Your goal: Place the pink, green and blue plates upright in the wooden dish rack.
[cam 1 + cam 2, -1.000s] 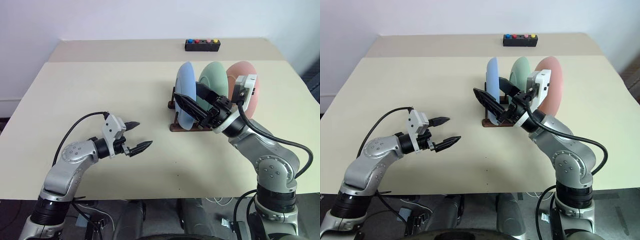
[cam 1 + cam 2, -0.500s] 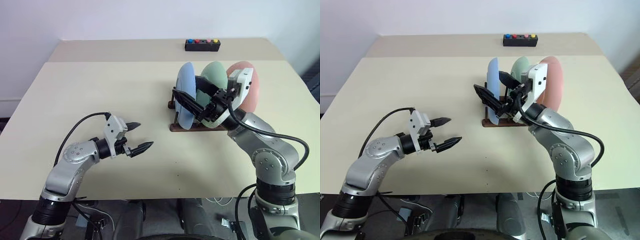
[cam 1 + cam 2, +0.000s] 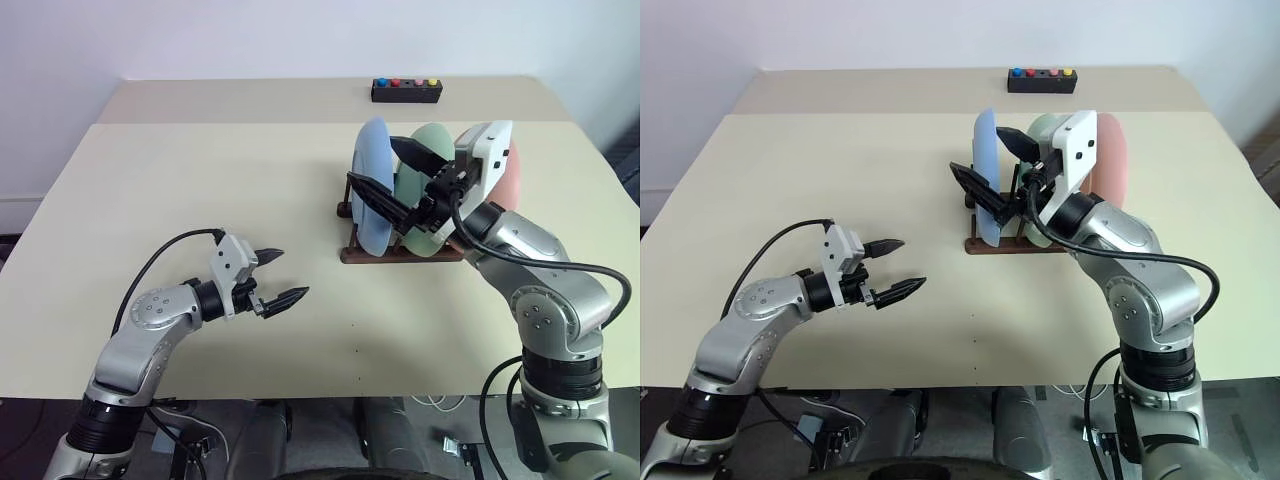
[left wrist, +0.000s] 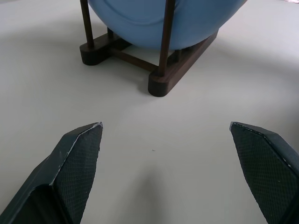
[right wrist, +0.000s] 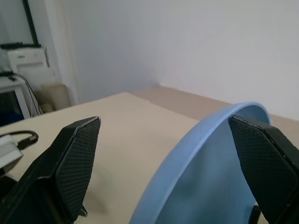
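Observation:
The blue plate (image 3: 370, 215), the green plate (image 3: 436, 138) and the pink plate (image 3: 1114, 160) all stand upright between the pegs of the wooden dish rack (image 3: 400, 255) at the right middle of the table. My right gripper (image 3: 371, 160) is open, raised before the blue plate's upper edge with its fingers side by side; its wrist hides part of the pink plate. In the right wrist view the blue plate's rim (image 5: 215, 163) curves between the fingers (image 5: 77, 154), which do not touch it. My left gripper (image 3: 292, 272) hovers open and empty over bare table to the rack's left, facing the rack (image 4: 161, 81).
A black box with coloured buttons (image 3: 406, 91) sits at the table's far edge, behind the rack. The beige table (image 3: 200, 180) stretches wide to the left of the rack. A white wall rises behind the table.
My right gripper has turned a little, staying in front of the blue plate. The left gripper has stayed put, and the plates have not moved.

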Controlling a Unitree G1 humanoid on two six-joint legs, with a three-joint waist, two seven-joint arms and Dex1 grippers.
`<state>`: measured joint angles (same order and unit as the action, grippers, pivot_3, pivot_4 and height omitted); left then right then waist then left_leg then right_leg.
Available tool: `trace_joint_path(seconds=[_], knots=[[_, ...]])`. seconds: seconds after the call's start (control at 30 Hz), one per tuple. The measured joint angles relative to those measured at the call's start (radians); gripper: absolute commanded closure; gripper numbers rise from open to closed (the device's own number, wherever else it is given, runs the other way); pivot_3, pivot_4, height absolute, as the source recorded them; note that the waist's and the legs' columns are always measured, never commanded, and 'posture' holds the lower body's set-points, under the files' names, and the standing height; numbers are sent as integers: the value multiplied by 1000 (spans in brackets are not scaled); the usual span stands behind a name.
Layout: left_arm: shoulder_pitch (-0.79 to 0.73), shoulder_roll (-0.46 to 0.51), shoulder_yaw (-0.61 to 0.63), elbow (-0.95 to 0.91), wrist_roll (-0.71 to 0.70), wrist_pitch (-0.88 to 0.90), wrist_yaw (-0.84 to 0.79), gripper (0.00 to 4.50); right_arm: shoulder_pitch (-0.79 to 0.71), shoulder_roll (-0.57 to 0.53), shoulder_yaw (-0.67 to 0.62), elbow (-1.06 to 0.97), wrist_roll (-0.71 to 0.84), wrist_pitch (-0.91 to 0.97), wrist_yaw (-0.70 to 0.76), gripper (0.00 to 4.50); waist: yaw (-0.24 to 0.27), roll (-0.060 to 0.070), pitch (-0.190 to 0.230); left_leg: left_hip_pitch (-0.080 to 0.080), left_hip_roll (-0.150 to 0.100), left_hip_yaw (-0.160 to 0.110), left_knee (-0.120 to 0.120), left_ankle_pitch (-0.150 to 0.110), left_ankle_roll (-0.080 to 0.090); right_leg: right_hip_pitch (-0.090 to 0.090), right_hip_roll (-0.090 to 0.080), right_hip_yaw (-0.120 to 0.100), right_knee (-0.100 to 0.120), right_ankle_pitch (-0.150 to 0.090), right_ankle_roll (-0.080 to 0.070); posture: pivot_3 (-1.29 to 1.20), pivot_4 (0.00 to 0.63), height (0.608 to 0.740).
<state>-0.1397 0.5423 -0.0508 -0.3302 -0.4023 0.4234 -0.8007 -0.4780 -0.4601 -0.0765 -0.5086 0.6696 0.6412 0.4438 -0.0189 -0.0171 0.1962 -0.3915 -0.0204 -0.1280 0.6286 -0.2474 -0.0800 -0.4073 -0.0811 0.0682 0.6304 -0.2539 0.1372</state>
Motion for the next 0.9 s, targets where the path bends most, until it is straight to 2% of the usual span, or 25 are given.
trace_joint_path(seconds=[0.6,0.73,0.87,0.9], knots=[[-21,-38,-53,18,11,-18,-3,0,46,-132,-36,-82,-17,7,18,54,3,0,0,0,0,0,0,0,0,0,0,0,0,0,0,0,150,740],[-33,-44,-52,46,24,-40,0,0,88,-200,-118,-118,-17,-12,57,54,6,0,0,0,0,0,1,0,0,0,0,0,-1,0,0,0,150,740],[-42,-45,-43,84,44,-78,9,0,231,-283,-263,-164,9,-31,141,54,8,0,0,0,0,0,1,-1,1,2,0,0,-2,0,0,0,150,740],[-48,-45,-38,98,46,-93,10,0,303,-305,-334,-179,22,-36,176,54,10,0,0,-1,0,0,1,-1,1,2,0,0,-2,0,0,0,150,740]])
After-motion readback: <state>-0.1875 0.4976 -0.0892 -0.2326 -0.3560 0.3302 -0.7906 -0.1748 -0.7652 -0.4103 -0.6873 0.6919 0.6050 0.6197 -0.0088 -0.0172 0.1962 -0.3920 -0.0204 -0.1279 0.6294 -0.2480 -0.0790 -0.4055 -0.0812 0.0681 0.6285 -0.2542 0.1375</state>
